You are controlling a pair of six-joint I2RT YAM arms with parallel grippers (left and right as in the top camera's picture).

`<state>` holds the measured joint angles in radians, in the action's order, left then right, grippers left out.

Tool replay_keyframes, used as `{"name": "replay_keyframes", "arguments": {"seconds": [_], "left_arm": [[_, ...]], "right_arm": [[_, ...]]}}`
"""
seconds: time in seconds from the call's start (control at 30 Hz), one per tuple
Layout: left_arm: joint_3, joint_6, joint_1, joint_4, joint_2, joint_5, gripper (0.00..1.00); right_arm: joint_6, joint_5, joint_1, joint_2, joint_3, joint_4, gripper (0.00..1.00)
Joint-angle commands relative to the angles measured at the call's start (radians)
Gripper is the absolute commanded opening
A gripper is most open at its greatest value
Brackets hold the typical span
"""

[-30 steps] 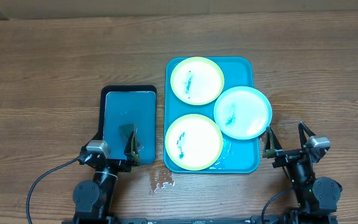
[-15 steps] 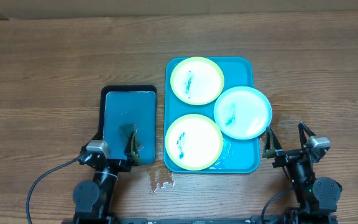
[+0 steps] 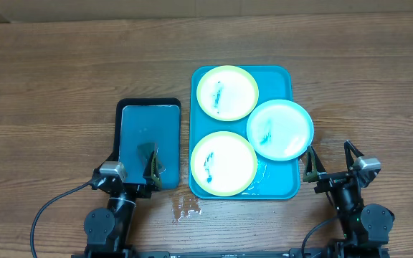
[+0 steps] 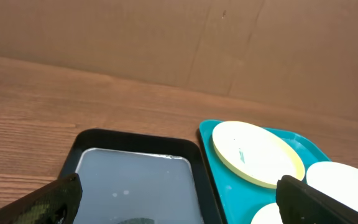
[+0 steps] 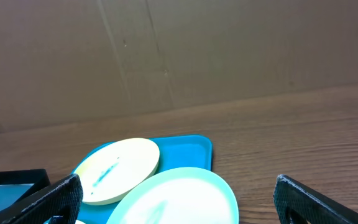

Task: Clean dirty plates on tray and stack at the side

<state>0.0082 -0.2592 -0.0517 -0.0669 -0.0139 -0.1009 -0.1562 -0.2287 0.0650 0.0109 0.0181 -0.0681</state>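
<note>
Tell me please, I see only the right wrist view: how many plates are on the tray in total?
Observer: Three. The far yellow-green plate, the light blue plate, and a near yellow-green plate that your view almost cuts off.
Operator: Are all of them dirty?
Observer: Yes, from overhead each one shows a blue-green smear.
Operator: Is the left gripper holding something?
Observer: No. The left gripper is open and empty, above the near end of the dark tray.

Matt wood-grain table point(image 3: 63, 72); smooth glossy plastic tray point(image 3: 274, 77) & plates point(image 3: 226, 92); matt cardboard wall point(image 4: 166, 37) behind.
</note>
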Motion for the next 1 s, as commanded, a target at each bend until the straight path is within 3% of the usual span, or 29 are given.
{"name": "replay_keyframes", "arguments": {"seconds": [0.0, 0.77, 0.97], "left_arm": [[-0.003, -0.007, 0.004, -0.003, 0.009, 0.007, 1.0], [-0.003, -0.007, 0.004, -0.003, 0.009, 0.007, 1.0], [-0.003, -0.036, 0.004, -0.002, 0.009, -0.017, 1.0]], "right_arm": [[0.004, 0.008, 0.002, -0.008, -0.01, 0.007, 1.0], [0.003, 0.006, 0.002, -0.008, -0.01, 0.03, 1.0], [-0.051, -0.091, 0.002, -0.008, -0.01, 0.014, 1.0]]}}
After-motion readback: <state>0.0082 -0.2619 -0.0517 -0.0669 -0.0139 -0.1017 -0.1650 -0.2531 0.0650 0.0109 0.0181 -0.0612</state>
